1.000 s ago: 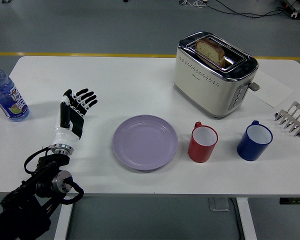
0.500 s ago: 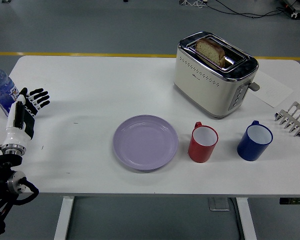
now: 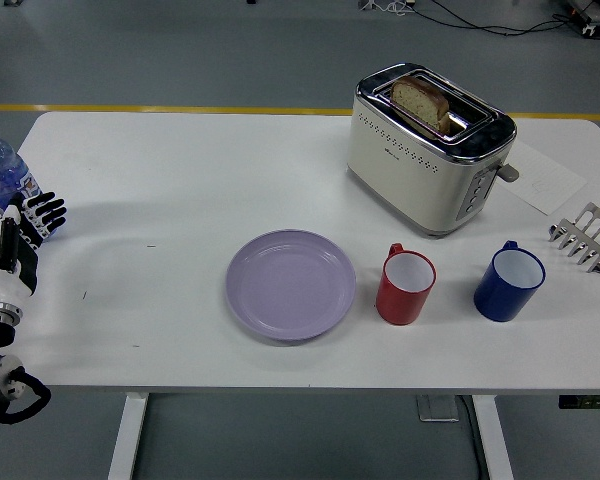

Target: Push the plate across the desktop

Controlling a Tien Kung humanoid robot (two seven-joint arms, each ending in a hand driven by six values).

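A round lilac plate (image 3: 291,284) lies flat on the white table (image 3: 200,170), near the front and a little left of centre. My left hand (image 3: 25,232) is at the far left edge of the table, well away from the plate, with its black fingers spread and nothing in them. It stands just in front of a water bottle (image 3: 2,178). The right hand is out of the picture.
A red mug (image 3: 406,287) stands right of the plate, a blue mug (image 3: 509,282) further right. A cream toaster (image 3: 428,148) with a slice of bread is behind them. A metal rack (image 3: 586,238) and a paper sheet (image 3: 546,180) lie at the right edge.
My left hand has drawn back leftward from beside the plate to the table's left edge, next to the bottle. The plate has not moved.
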